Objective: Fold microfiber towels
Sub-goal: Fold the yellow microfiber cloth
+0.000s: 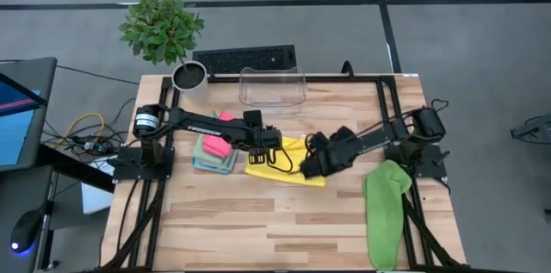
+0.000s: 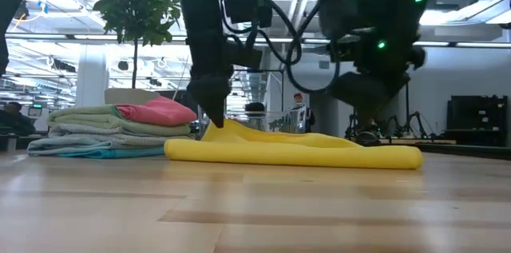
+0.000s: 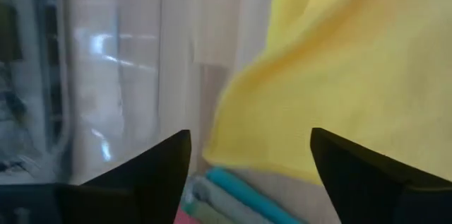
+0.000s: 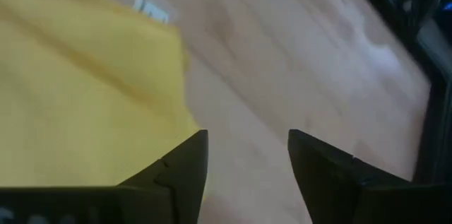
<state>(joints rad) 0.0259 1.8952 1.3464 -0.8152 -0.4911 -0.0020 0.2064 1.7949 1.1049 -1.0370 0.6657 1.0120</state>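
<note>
A yellow towel (image 1: 288, 168) lies folded on the table's middle, and in the low view (image 2: 295, 152) it is a long flat roll. My left gripper (image 1: 269, 148) is open and points down at the towel's left end (image 2: 226, 129), which stands up a little. In the left wrist view the towel's edge (image 3: 233, 150) lies between the fingers. My right gripper (image 1: 310, 166) is open above the towel's right part (image 4: 85, 97), clear of it in the low view (image 2: 369, 113). A stack of folded towels (image 1: 215, 152) with a pink one (image 2: 160, 112) on top lies left of the yellow towel. My left gripper stands from above with its open fingers (image 2: 214, 117) at the yellow towel's raised left end (image 2: 227, 130). I cannot tell whether the fingertips touch the cloth. The towel lies on the table.
A lime green towel (image 1: 386, 208) lies at the table's right side near the right arm's base. A clear plastic bin (image 1: 273, 86) stands at the far edge, with a potted plant (image 1: 164, 32) to its left and a keyboard (image 1: 245, 58) behind it. The near half of the table (image 1: 258, 230) is bare wood except for the green towel.
</note>
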